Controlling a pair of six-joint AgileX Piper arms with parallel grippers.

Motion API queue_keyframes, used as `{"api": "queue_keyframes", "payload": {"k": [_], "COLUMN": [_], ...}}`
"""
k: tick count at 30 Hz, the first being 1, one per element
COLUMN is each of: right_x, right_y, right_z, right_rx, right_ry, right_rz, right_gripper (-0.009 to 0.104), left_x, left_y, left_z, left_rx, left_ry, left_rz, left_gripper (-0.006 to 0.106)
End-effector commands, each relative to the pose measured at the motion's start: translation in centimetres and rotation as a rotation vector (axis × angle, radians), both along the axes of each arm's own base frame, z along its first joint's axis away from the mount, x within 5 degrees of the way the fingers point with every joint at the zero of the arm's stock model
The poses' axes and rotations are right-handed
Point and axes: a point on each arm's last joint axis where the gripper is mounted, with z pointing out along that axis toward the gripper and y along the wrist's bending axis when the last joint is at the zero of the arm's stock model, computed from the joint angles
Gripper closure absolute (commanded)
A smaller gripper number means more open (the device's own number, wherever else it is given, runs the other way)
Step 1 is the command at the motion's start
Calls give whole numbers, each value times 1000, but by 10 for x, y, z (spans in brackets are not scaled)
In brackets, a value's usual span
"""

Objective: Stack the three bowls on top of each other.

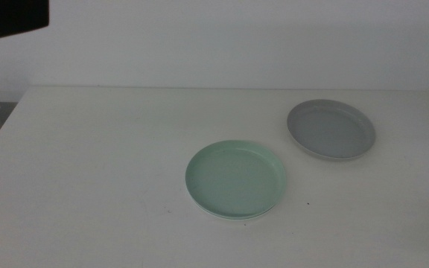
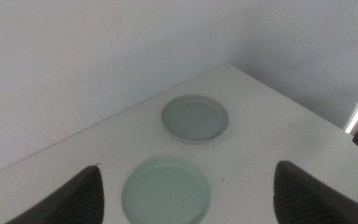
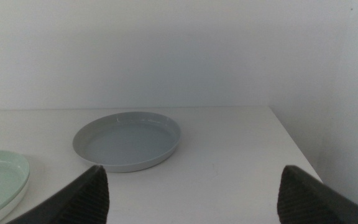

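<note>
I am seeing the mint green bowl (image 1: 236, 179) sitting near the middle of the white table (image 1: 95, 171), with a thin white rim showing under its near edge, so it looks to be lying on the white bowl (image 1: 222, 216). The grey bowl (image 1: 331, 129) is lying farther back and to the right, apart from that pair. Only part of the left arm is showing in the middle view. The left gripper (image 2: 185, 202) is hanging above the table with its jaws spread wide, holding nothing. The right gripper (image 3: 191, 196) is also spread wide and empty, looking toward the grey bowl.
</note>
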Motion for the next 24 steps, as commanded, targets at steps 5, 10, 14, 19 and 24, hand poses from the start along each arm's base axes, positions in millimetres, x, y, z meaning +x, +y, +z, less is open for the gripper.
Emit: {"api": "queue_keyframes", "payload": {"k": [5,10,14,19,24], "right_x": [0,4,23,59,84], "right_y": [0,0,-1,1,4], "right_z": [4,30,74,116,143], "right_rx": [34,69,126,211,242], "right_ry": [-62,-72,75,405,656], "right_rz": [1,-1,-17,-32,-35], "right_gripper": [3,3,3,3,3], "left_x": [1,1,1,1,1], "left_y": [1,1,1,1,1], "left_z": [0,0,0,0,0], "left_rx": [-3,-6,-6,-6,-6], "left_ry": [-5,-8,-8,-8,-8], "left_rz": [10,11,11,11,11], "left_gripper": [7,7,7,7,7]}}
